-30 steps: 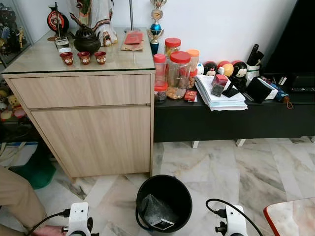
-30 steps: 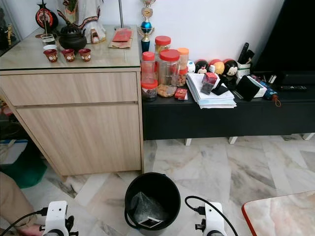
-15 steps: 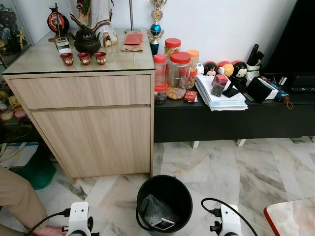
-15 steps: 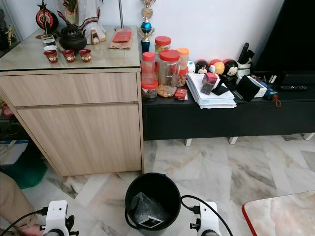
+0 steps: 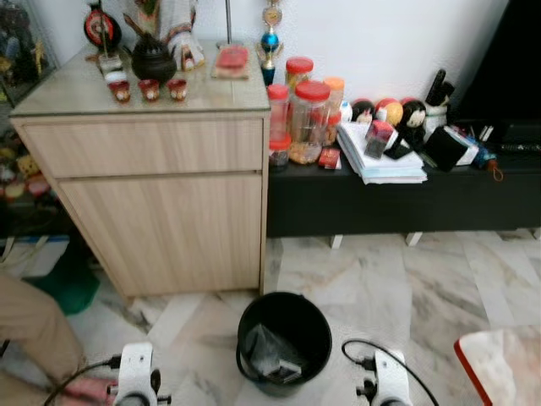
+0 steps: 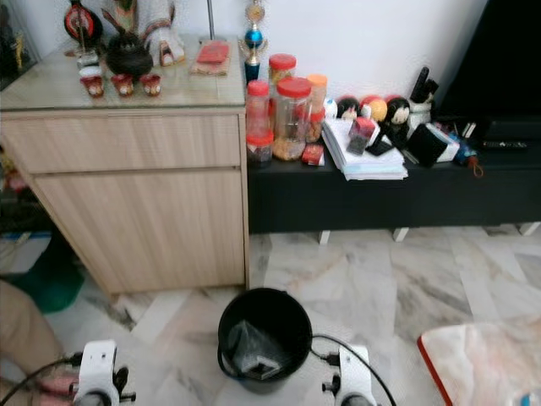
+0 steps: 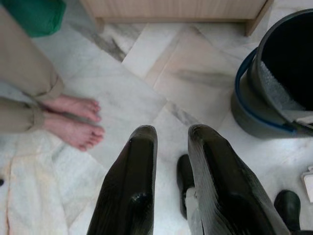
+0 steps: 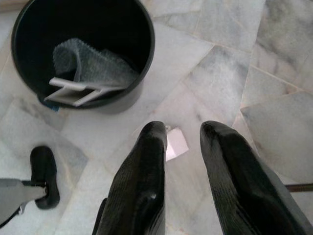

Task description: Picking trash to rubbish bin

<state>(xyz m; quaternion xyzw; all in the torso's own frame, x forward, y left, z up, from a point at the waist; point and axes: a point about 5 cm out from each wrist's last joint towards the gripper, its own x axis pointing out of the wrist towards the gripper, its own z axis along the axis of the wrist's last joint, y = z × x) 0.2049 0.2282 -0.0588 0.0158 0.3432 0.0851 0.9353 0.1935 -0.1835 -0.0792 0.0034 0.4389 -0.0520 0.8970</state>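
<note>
The black rubbish bin (image 5: 284,338) stands on the marble floor between my two arms, with grey bubble wrap (image 8: 93,63) and a flat white piece inside. A small white scrap of paper (image 8: 177,143) lies on the floor beside the bin (image 8: 142,29), just beyond my right gripper (image 8: 183,129). That gripper hangs low and open, holding nothing. My left gripper (image 7: 171,134) is also open and empty, hanging over bare floor on the bin's other side (image 7: 254,98).
A person's trouser leg (image 5: 30,317) and bare feet (image 7: 73,117) are close by my left arm (image 5: 135,381). A wooden cabinet (image 5: 161,194) and a low black shelf (image 5: 397,199) with jars stand behind the bin. A red-edged table corner (image 5: 499,364) is at right.
The head views have shifted and blurred, so the camera moved. My right wrist has come a little closer to the bin. The bin's contents are unchanged.
</note>
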